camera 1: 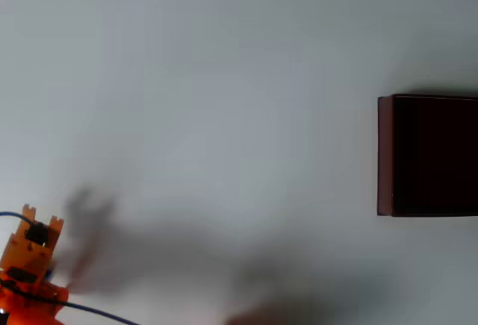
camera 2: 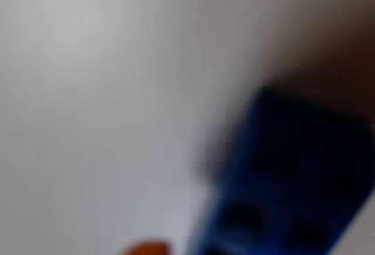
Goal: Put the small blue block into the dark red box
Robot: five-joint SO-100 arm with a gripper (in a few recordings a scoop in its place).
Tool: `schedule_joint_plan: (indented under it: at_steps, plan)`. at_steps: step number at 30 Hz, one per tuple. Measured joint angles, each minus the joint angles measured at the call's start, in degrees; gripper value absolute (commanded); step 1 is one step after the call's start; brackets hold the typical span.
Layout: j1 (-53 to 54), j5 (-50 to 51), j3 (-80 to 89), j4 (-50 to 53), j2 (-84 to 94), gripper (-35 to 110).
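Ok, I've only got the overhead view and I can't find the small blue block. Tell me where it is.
Observer: In the wrist view the small blue block is a large blur at the lower right, very close to the camera.
Operator: Tell me whether the fingers are holding it.
Observer: Cannot tell, the wrist view is too blurred. An orange blur pokes up at the bottom edge, left of the block.
Operator: Report what's around it.
Observer: Pale table to the block's left.
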Motion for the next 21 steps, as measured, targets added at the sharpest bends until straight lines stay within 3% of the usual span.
schedule_joint_plan:
  at_steps: [10,18,21]
  plan:
    - [-0.70,0.00,4.04,-5.10,0.53,25]
    - [-2.46,0.00,6.59,-8.70,-0.26,2]
    - [-2.72,0.00,7.21,-8.96,-1.05,0]
